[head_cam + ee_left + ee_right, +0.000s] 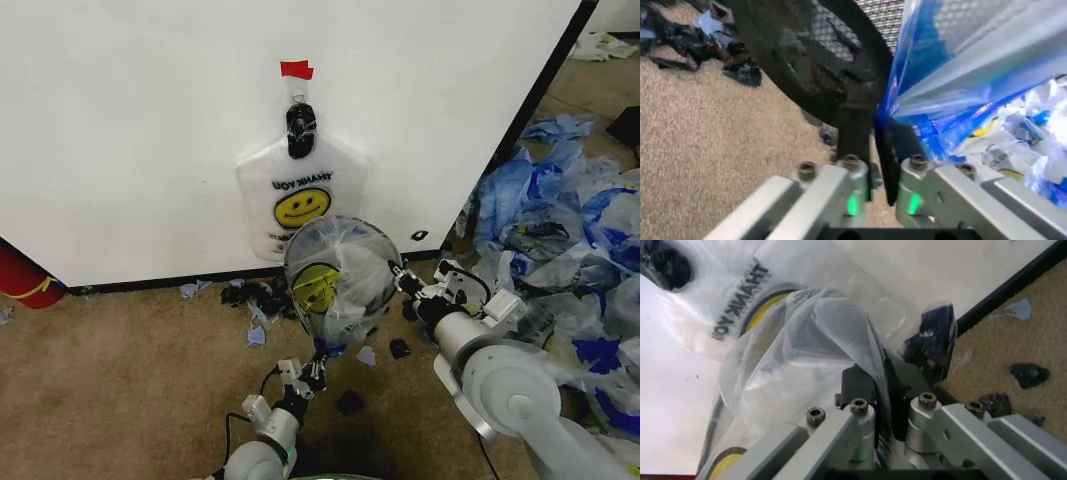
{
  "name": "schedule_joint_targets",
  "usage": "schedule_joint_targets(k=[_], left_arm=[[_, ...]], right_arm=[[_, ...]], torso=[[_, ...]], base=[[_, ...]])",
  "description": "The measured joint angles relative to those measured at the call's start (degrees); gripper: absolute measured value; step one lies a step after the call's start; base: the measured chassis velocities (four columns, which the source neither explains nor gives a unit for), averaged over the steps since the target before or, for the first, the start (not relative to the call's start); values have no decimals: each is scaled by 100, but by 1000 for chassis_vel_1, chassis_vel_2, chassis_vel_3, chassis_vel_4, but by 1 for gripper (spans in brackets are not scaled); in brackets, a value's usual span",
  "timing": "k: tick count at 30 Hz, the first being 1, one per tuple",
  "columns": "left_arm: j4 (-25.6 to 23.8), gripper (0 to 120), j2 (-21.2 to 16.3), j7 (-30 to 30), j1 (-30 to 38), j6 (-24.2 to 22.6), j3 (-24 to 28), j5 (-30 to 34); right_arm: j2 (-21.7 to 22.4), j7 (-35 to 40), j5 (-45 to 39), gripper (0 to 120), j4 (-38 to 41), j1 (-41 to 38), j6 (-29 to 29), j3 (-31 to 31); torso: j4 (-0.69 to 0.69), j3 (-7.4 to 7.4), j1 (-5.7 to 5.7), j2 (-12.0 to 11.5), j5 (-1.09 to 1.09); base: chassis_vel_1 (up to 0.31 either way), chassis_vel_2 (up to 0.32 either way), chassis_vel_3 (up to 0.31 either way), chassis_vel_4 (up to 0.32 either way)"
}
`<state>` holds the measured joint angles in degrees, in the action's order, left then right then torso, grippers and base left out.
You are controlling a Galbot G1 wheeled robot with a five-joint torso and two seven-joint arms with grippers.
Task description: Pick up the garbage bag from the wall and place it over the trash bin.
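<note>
Bin [340,285] held tilted off the floor, mouth to camera, bag [335,262] already lining it. Left gripper [312,374] letting go of rim and film at bottom, right gripper [402,281] pinching both at side. Pull film taut, seat evenly.

Both arms are pale grey, rounded shells – the right arm [510,385] shows a thick disc-shaped joint, the left arm [262,455] a slimmer tube with a green glint low down. A thin black cable [232,425] loops beside the left wrist. The left gripper [873,165] has silvery metal finger bars with round screw heads, black pads and 2 green lights – the right gripper [881,400] is built alike.
</note>
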<state>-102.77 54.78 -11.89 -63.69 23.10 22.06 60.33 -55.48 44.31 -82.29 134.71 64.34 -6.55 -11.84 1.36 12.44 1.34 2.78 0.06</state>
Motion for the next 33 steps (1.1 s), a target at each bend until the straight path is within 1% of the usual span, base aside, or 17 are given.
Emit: schedule_joint_targets(k=[1,5,6,8,9,10,11,12,14,17,19,21,25,27,29,31,33], left_arm=[[0,10,0,0,0,0,0,0],[-393,25,-159,20,-232,-38,-129,-35],[-520,32,-224,21,-360,-52,-193,-70],[-627,38,-305,39,-520,-71,-271,-126],[-627,38,-305,39,-520,-71,-271,-126],[-682,43,-345,51,-602,-84,-327,-153],[-691,44,-350,53,-615,-85,-336,-159],[-758,53,-383,69,-723,-94,-408,-216],[-801,56,-398,77,-776,-107,-446,-232],[-872,68,-428,77,-900,-117,-568,-295],[-912,80,-478,23,-1041,-112,-763,-345],[-926,81,-498,11,-1077,-106,-824,-355],[-1170,99,-708,-137,-1395,-95,-1355,-363],[-1214,99,-741,-170,-1436,-98,-1428,-363],[-1372,100,-858,-319,-1562,-117,-1661,-347],[-1687,100,-1077,-422,-1746,-194,-2105,-217],[-1816,100,-1176,-467,-1787,-220,-2239,-150]], right_arm=[[0,0,0,0,0,0,0,0],[-41,3,56,0,-37,0,1,13],[-47,3,96,0,-71,1,1,29],[-53,3,137,0,-104,0,0,50],[-53,3,137,0,-104,0,0,50],[-58,3,166,0,-132,-12,-8,68],[-58,3,173,0,-137,-15,-9,71],[-57,1,232,0,-194,-47,-16,100],[-54,1,259,0,-228,-63,-21,115],[-45,-12,326,0,-297,-82,-27,156],[-42,-28,360,0,-358,-102,-27,185],[-41,-33,368,0,-374,-106,-27,190],[-31,-146,449,0,-540,-104,-27,232],[-31,-179,483,0,-570,-102,-26,240],[-33,-331,694,0,-704,-97,-15,280],[-36,-587,1123,0,-898,-97,55,377],[-33,-669,1277,0,-958,-98,81,414]], torso=[[0,0,0,0,0],[0,0,0,0,0],[0,0,0,0,-1],[-1,0,0,0,0],[-1,0,0,0,0],[0,0,0,0,-1],[0,0,0,0,-1],[-1,0,0,0,0],[-1,0,0,0,0],[0,1,0,0,0],[-1,1,0,0,0],[0,1,0,0,1],[0,1,0,0,0],[-1,1,0,0,0],[0,1,0,0,1],[-1,1,0,0,-1],[-1,1,0,0,-2]], base=[[0,0,0,0],[0,0,0,0],[0,0,0,0],[0,0,0,0],[0,0,0,0],[0,0,0,0],[0,0,0,0],[0,0,0,0],[0,0,0,0],[0,0,0,0],[0,0,0,0],[0,0,0,0],[0,0,0,0],[0,0,0,0],[0,0,0,0],[0,0,0,0],[0,0,0,0]])
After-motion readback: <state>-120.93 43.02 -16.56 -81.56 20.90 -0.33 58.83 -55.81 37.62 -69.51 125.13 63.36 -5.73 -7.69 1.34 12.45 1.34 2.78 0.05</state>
